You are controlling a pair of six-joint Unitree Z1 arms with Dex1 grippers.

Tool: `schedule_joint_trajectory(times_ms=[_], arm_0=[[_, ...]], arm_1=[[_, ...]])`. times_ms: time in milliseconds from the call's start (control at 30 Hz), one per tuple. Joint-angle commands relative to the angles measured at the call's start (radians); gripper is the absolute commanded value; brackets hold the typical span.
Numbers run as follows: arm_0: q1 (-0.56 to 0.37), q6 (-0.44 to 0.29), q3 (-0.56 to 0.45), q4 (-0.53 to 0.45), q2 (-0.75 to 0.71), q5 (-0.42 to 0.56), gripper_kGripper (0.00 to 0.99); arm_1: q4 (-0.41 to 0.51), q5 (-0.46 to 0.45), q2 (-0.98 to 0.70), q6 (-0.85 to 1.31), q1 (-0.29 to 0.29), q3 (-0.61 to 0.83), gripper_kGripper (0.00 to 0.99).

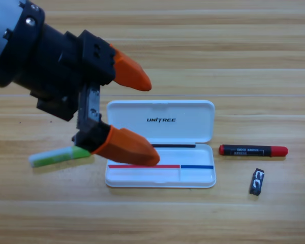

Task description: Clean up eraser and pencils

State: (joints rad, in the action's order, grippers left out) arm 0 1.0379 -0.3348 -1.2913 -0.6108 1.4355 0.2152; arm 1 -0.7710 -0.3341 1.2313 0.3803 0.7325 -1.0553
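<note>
My left gripper (153, 123) reaches in from the upper left and hangs large over the left edge of the open white case (193, 175). It is open, its orange jaws spread wide with nothing between them. The pale whitish-green pencil (56, 157) lies on the table left of the case, and the lower jaw hides its right end. The red-ended pencil with a black middle (253, 150) lies flat just right of the case. The small black eraser (256, 181) sits below that pencil, near the case's lower right corner. The right gripper is out of view.
The case's lid (183, 109) is folded back flat on the far side of its tray. Wooden tabletop (157, 218) runs all around the case.
</note>
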Motion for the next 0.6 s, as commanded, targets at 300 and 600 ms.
schedule_joint_trajectory(times_ms=[300, 600], arm_0=[[0.005, -0.033, 0.037, -0.001, -0.001, -0.017, 0.989], [0.004, -0.095, 0.041, -0.021, 0.003, -0.063, 0.976]], arm_1=[[0.019, -0.013, 0.019, 0.009, 0.033, 0.049, 0.988], [0.018, 0.132, 0.007, -0.109, 0.033, 0.054, 0.988]])
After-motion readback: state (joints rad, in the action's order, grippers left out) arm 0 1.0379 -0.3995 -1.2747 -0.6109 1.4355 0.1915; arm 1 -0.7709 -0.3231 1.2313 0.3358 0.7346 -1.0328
